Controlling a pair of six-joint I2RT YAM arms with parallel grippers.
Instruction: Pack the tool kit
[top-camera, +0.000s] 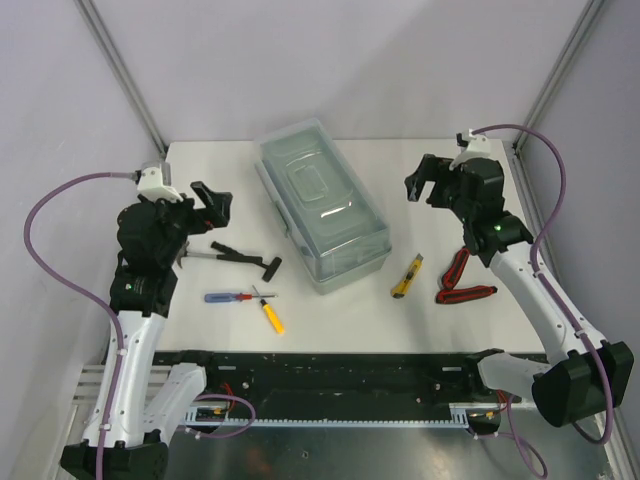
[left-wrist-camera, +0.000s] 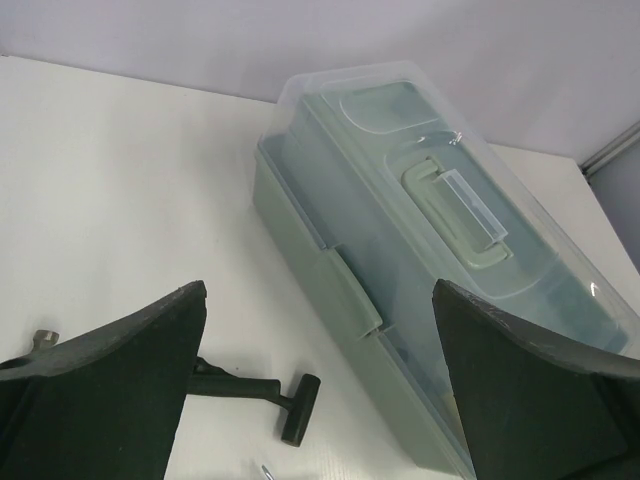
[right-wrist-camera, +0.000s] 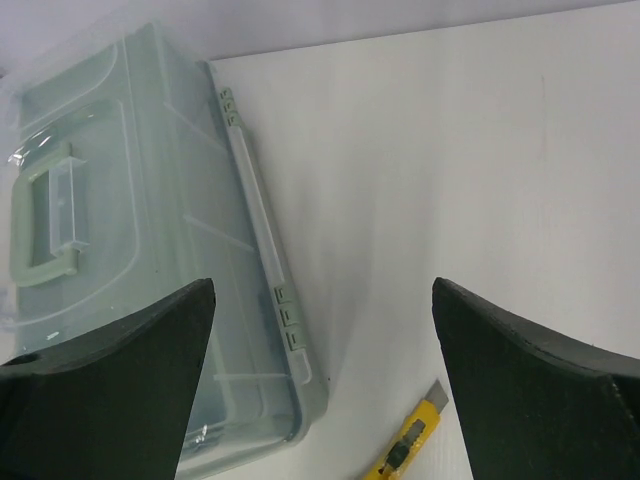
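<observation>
The tool kit's sage-green box (top-camera: 322, 205) lies at the table's middle with its clear lid down. A black hammer (top-camera: 243, 257), a blue-and-red screwdriver (top-camera: 232, 297) and a yellow screwdriver (top-camera: 270, 316) lie to its left. On its right are a yellow knife (top-camera: 406, 277) and red-handled pliers (top-camera: 462, 280). My left gripper (top-camera: 215, 205) hovers open left of the box, above the hammer. My right gripper (top-camera: 425, 185) hovers open right of the box. The left wrist view shows the box (left-wrist-camera: 400, 260) and hammer (left-wrist-camera: 270, 392) between open fingers (left-wrist-camera: 150, 350). The right wrist view shows the box (right-wrist-camera: 130, 230) and knife (right-wrist-camera: 410, 450).
The white table (top-camera: 200, 170) ends at grey walls behind and on both sides. A black rail (top-camera: 340, 375) runs along the near edge between the arm bases. Purple cables (top-camera: 40, 240) loop off each arm.
</observation>
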